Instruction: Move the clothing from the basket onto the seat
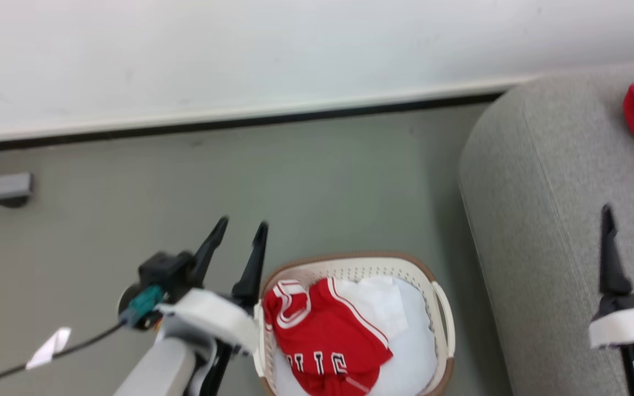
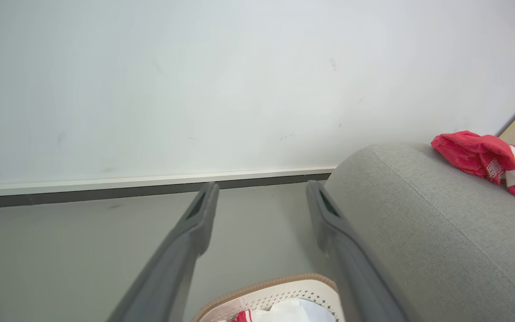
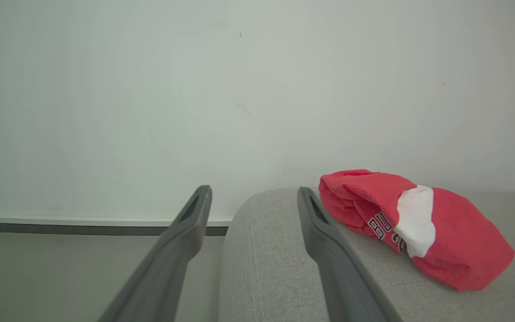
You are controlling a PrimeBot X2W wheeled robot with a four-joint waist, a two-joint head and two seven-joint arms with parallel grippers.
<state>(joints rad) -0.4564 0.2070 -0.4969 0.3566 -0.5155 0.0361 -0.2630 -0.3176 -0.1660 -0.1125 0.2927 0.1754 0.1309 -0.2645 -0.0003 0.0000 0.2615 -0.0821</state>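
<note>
Clothing (image 3: 418, 228) on seat (image 3: 271, 268) beside spread, empty right pincer (image 3: 254, 192) | left pincer (image 2: 262, 187) spread too

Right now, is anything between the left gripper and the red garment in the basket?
Nothing visible does. The open left gripper hangs beside the basket, at its left rim; the red garment lies uncovered on top of the white garment.

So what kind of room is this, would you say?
Likely a domestic-style room, perhaps a mock-up: grey upholstered seat, laundry basket of clothing on the floor, bare white wall with skirting board.
</note>
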